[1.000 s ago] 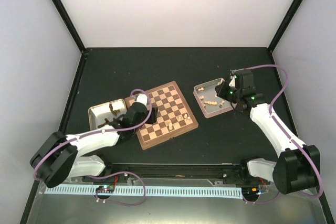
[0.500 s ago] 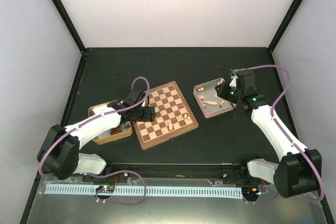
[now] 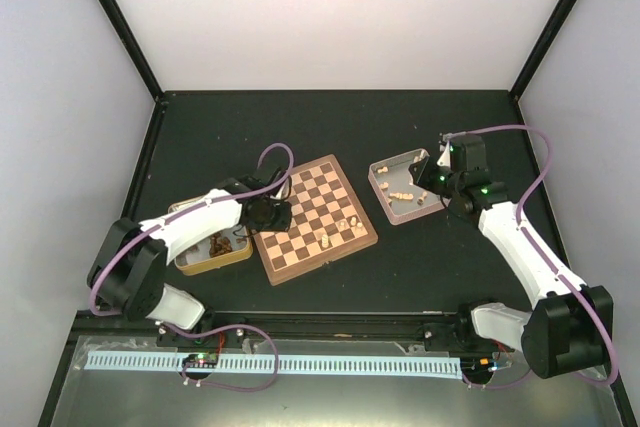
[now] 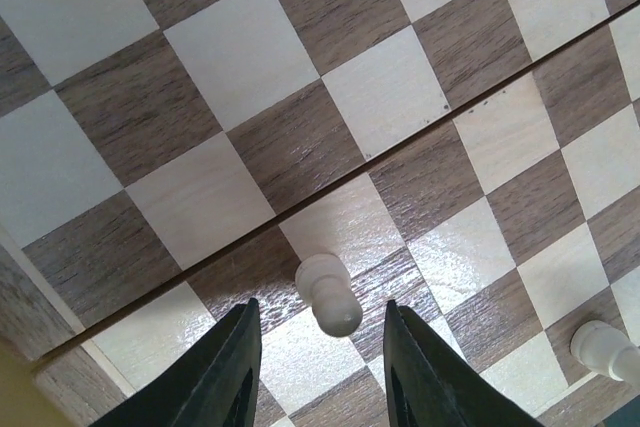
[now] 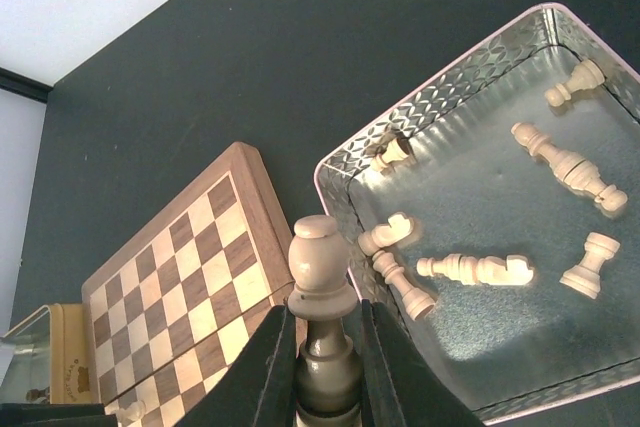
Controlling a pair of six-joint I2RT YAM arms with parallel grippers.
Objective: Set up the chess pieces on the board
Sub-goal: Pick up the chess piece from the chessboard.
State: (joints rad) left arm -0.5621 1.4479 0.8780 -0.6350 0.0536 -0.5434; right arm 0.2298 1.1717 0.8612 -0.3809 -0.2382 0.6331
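Observation:
The board (image 3: 306, 193) lies mid-table, with cream chess pieces (image 3: 352, 223) standing near its right side. My left gripper (image 3: 272, 213) hangs over the board's left edge. In the left wrist view its jaws (image 4: 321, 304) stand open either side of a cream pawn (image 4: 330, 297) upright on the board (image 4: 230, 57), with a gap on both sides. A second piece (image 4: 600, 347) stands at the lower right. My right gripper (image 5: 328, 309) is shut on an upright cream piece (image 5: 320, 262) above the right tray (image 5: 440, 87), beside the board (image 5: 180, 277).
The silver right tray (image 3: 392, 158) holds several cream pieces lying flat (image 5: 470, 268). A gold-toned tray (image 3: 205, 265) with dark pieces (image 3: 220, 242) sits left of the board, partly under my left arm. Pale walls frame the table on the left, right and back.
My left forearm has swung toward the back, uncovering the left tray, while its gripper stayed at the board's left edge. The right arm has not moved.

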